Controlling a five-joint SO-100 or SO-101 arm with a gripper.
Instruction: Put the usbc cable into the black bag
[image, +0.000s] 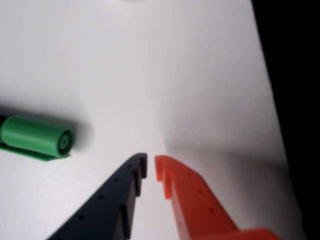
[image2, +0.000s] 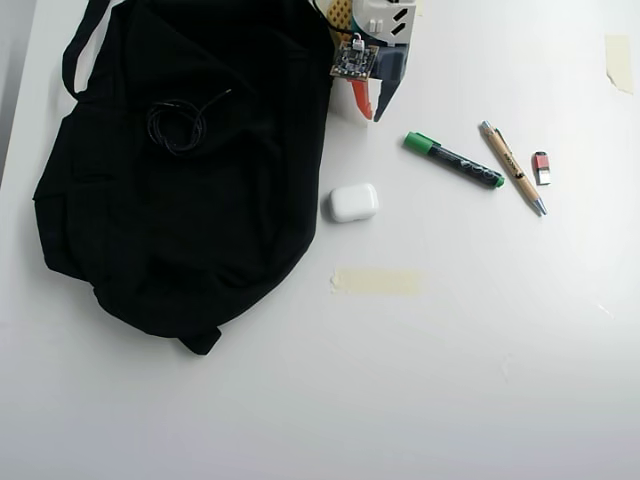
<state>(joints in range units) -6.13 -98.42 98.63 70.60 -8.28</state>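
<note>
No brand or label reads clearly. I see dark print on the barrel of the wooden pen and pale marks on the marker, both too small to make out.

The usbc cable is a thin black cord wound into a small twisted loop with one loose end sticking out toward the claw. It lies on top of the black bag, well to the left of the claw in the overhead view.

The bag is large, floppy, matte black fabric, with a strap loop at its upper left corner; its right edge sits just beside the claw.

Claw state: the dark finger and the orange finger are nearly together, a narrow gap between the tips, nothing held. It hangs over bare white table.

In the wrist view, the marker's green cap lies left of the claw. White earbud case lies below the claw in the overhead view.
</note>
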